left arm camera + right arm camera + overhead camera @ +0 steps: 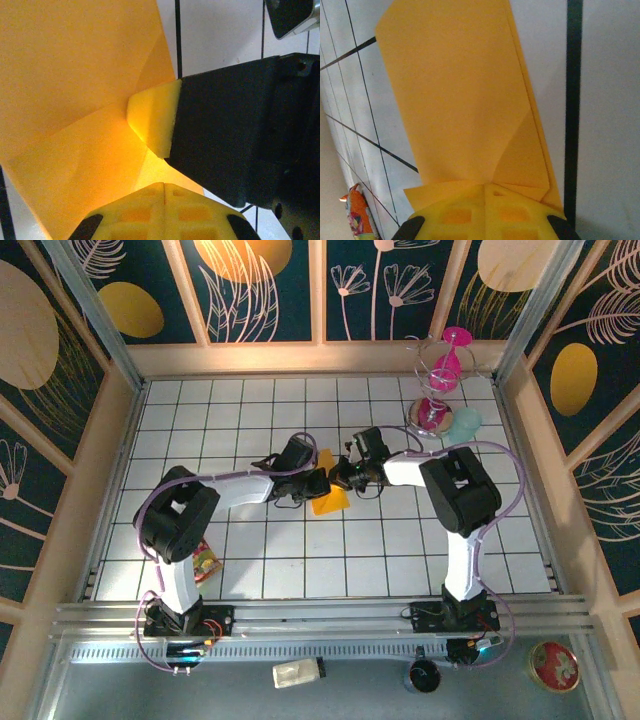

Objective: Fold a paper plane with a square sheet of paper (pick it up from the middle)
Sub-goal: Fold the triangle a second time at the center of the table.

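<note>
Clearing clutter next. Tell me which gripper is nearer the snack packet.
Left. The left gripper is at the folded paper's left side, beyond and to the right of the snack packet. The right gripper is just past it, slightly farther off.

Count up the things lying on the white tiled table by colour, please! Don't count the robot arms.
Orange-yellow: 1, the folded paper
Red and yellow: 1, the snack packet
Pink: 2, the glasses on the wire rack
Pale teal: 1, the small thing beside it, too small to name
Total: 5, not counting the rack
</note>
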